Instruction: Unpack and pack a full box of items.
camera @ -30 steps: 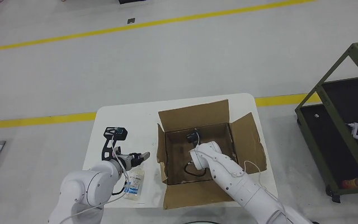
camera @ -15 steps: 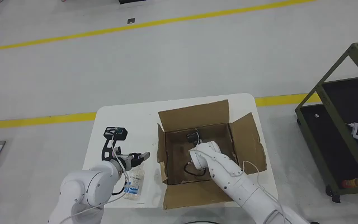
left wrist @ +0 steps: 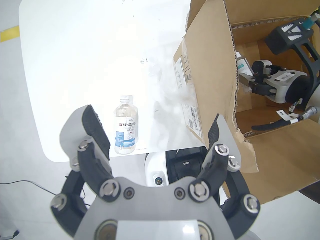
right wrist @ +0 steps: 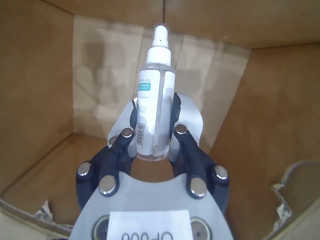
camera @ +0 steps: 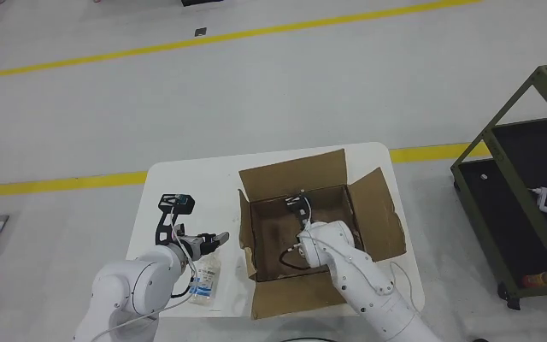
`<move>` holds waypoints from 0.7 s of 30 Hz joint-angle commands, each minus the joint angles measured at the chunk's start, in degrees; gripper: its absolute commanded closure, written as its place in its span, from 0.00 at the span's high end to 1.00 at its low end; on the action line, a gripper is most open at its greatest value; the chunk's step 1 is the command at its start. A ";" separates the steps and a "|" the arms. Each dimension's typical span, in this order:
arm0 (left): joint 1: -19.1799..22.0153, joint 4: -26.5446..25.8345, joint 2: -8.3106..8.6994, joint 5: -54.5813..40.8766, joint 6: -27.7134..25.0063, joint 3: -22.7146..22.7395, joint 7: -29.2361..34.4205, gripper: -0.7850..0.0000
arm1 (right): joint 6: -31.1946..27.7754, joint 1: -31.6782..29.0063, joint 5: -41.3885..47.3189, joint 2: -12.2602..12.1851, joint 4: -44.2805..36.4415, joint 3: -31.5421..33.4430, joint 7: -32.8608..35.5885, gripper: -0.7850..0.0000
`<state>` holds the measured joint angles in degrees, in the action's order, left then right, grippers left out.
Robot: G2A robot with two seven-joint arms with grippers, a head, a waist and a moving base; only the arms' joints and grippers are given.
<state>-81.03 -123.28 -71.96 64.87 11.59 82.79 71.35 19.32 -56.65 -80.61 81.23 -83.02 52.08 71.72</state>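
An open cardboard box [camera: 372, 214] stands on the right half of the white table [camera: 197, 188]. Inside it my right gripper [right wrist: 155, 108] is shut on a clear spray bottle [right wrist: 155, 96] with a white nozzle, held above the box floor; the same bottle [left wrist: 243, 66] peeks past the box flap in the left wrist view. A small clear bottle [left wrist: 125, 126] with a blue-and-white label lies on the table near the front edge, left of the box [left wrist: 212, 76]. My left gripper [left wrist: 157, 133] hangs open above the table's front edge, close to that small bottle [camera: 205, 280].
A dark green cart [camera: 504, 188] stands on the floor at the far right. The box flaps [camera: 295, 175] are folded outward. The table's left and back parts are bare white surface.
My right arm has drawn back a little toward the box's front and the box has shifted slightly. The left arm has stayed still.
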 commanded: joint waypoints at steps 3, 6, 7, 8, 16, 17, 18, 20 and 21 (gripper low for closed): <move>0.00 0.00 0.00 0.00 0.00 0.00 0.00 1.00 | -0.01 -0.97 -0.75 0.02 1.85 0.69 -0.02 0.00; 0.00 0.00 0.00 0.00 0.00 0.00 0.00 1.00 | -0.01 -0.78 -0.44 0.32 3.17 0.57 -0.50 0.00; 0.00 0.00 0.00 0.00 0.00 0.00 0.00 1.00 | -0.12 -0.70 -0.06 0.43 3.82 0.59 -0.60 0.00; 0.00 0.00 0.00 0.00 0.00 0.00 0.00 1.00 | -0.24 -0.45 0.00 0.54 4.59 0.56 -0.60 0.00; 0.00 0.00 0.00 0.00 0.00 0.00 0.00 1.00 | 0.17 2.31 0.90 1.73 9.80 -0.07 -0.15 0.31; 0.00 0.00 0.00 0.00 0.00 0.00 0.00 1.00 | 0.26 2.59 0.96 1.85 10.13 -0.05 -0.04 0.34; 0.00 0.00 0.00 0.00 0.00 0.00 0.00 1.00 | 0.28 2.86 1.02 1.96 10.37 -0.03 0.05 0.42; 0.00 0.00 0.00 0.00 0.00 0.00 0.00 1.00 | 0.30 3.35 1.00 2.16 10.82 -0.01 0.24 0.43; 0.00 0.00 0.00 0.00 0.00 0.00 0.00 1.00 | 0.30 3.58 0.92 2.26 11.12 -0.03 0.41 0.43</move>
<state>-81.03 -123.28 -71.96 64.87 11.59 82.79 71.35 19.63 -53.23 -79.62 83.42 -72.10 52.06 72.01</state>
